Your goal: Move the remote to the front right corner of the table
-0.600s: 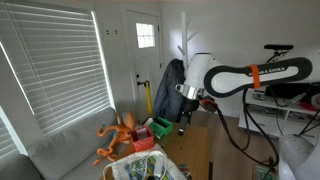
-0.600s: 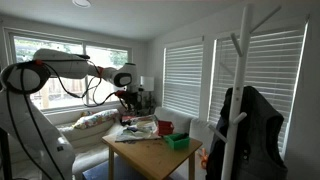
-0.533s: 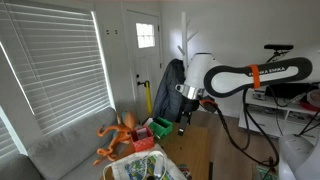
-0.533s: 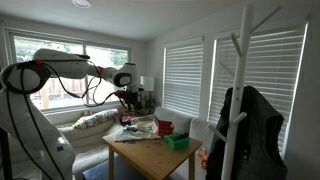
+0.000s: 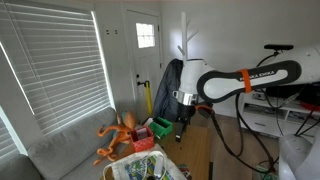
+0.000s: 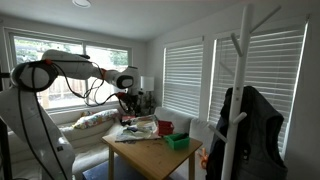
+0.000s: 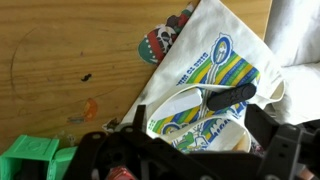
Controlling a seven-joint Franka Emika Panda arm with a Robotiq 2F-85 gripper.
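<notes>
Showing plain medium-brown wood, the table (image 7: 60, 60) lies below the gripper (image 5: 182, 122); the gripper is fully open.

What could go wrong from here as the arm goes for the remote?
1. The dark slim object, probably the remote, lies on a loose printed bag; the gripper may pinch fabric and drag the bag.
2. The green basket sits close to the gripper and could get knocked.

Daylight came through the blinds (image 5: 55, 70) and the window (image 6: 110, 57), lighting the room softly and evenly. The wrist view was sharp on the table (image 7: 50, 60), but dark and blurred along its lower edge
</notes>
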